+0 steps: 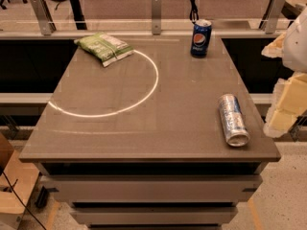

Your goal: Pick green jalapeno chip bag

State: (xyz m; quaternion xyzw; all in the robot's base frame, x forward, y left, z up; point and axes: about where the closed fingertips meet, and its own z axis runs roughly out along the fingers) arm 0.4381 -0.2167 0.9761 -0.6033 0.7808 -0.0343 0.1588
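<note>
Camera view gives us the green jalapeno chip bag (104, 47) lying flat at the far left corner of the table (144, 143). It is well apart from the gripper (287, 99), across the whole tabletop from it. A bright arc of reflected light (144, 97) curves out from the bag's near side. The Pepsi can (201, 37) stands upright at the far edge, nearer the gripper than the bag is. The silver can (233, 120) lies on its side just beside the gripper and is the closest thing to it.

We judge the reach has not yet begun. To do it well, we would carry the gripper high over the silver can and clear of the Pepsi can. We would then descend on the bag's middle, across its narrower width. The pinch should be light, since crinkly film may slide or crush.

The gripper sits off the table's right side, cut by the frame edge. Only pale yellow and white parts show, but it is fully open. The bag's print is unreadable.
</note>
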